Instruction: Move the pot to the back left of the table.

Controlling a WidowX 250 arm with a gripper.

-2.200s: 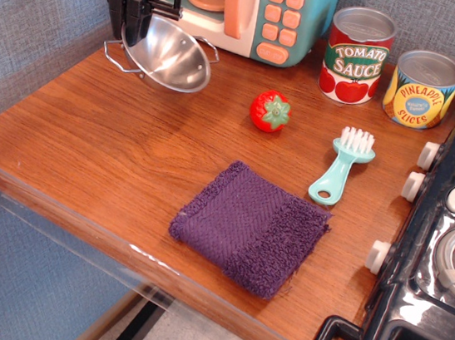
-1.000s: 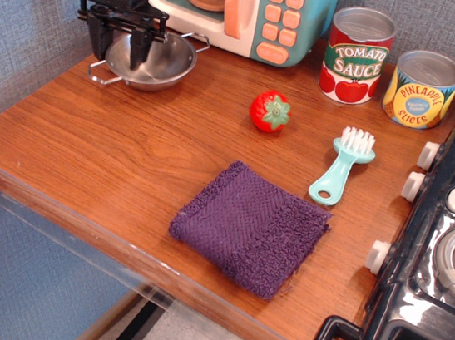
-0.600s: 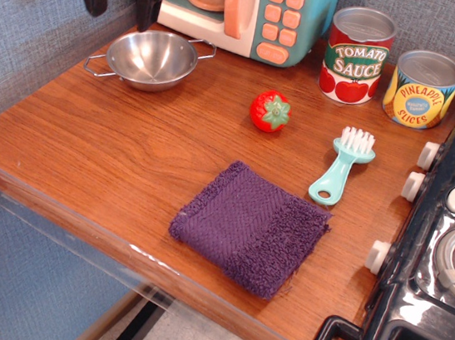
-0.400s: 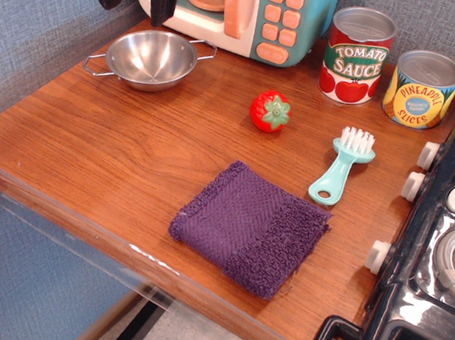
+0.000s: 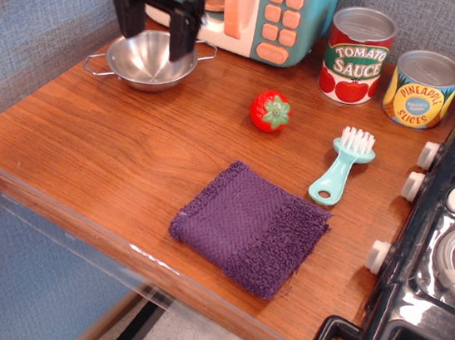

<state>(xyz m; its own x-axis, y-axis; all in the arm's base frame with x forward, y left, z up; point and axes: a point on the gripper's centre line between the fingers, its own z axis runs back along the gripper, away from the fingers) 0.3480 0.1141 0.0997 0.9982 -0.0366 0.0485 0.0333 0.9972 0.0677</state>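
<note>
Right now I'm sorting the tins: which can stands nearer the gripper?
The tomato sauce can, red-labelled, just right of the toy microwave. The yellow pineapple can stands farther right, by the stove. The gripper hangs over the pot.

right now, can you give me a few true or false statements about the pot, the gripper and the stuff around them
1. The pot sits upright on the table near its back left corner. True.
2. The gripper is clamped on the pot's rim. False: its fingers are spread apart, hanging over the pot without gripping it.
3. The toy strawberry lies inside the pot. False: it lies on the table to the right of the pot, apart from it.
4. The teal brush lies between the purple cloth and the toy stove. True.
5. The tomato sauce can has tipped over. False: it stands upright beside the pineapple slices can.
</note>
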